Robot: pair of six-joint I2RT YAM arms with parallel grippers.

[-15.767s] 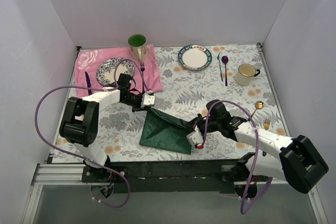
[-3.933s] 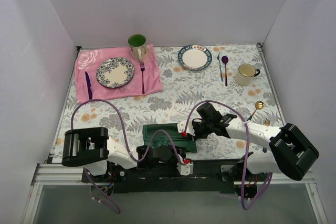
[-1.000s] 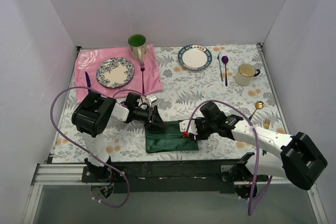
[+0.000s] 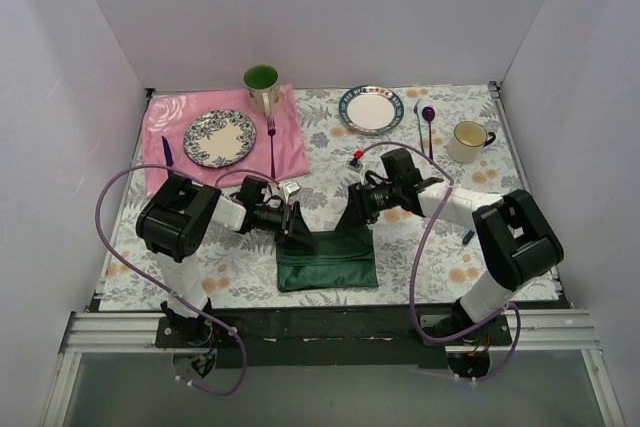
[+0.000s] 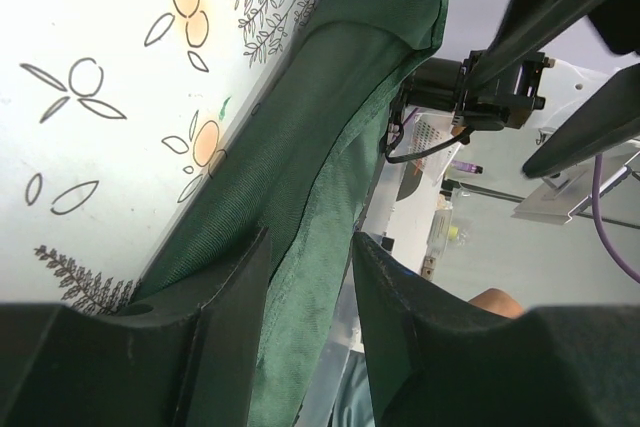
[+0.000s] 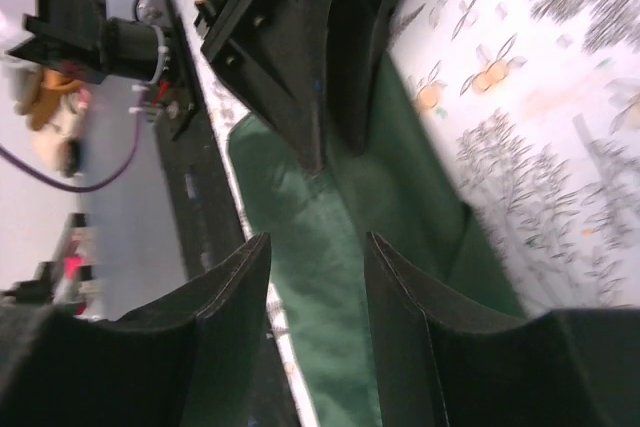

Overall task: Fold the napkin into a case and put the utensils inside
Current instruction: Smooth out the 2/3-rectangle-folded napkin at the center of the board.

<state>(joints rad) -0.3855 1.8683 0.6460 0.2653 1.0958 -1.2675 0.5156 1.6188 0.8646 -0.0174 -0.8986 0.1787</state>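
- Napkin: dark green and folded into a low band. It lies nearer the arm bases than the pink cloth and off to its right. Both far corners lie on the table.
- Left gripper: low, just off the pink cloth's near right corner. Its wrist view shows the jaws part open, with green fabric lying beyond the fingertips.
- Right gripper: further right of the pink cloth, above the napkin's far right corner. Its fingers are part open and empty, above the fabric.
- Utensils: plainly visible on the pink cloth and to the right of the far plate. A short dark sliver, well to the right of the pink cloth beside the right forearm, may be one handle.
- Main risk, as I judge it: if the right gripper leaves its corner loose while the left gripper pulls, the band skews or opens out.
- Uneven pull from the two arms could drag the soft napkin bodily across the table instead of creasing it.
- The right forearm sits low, so a sweep there could knock cutlery out of reach.
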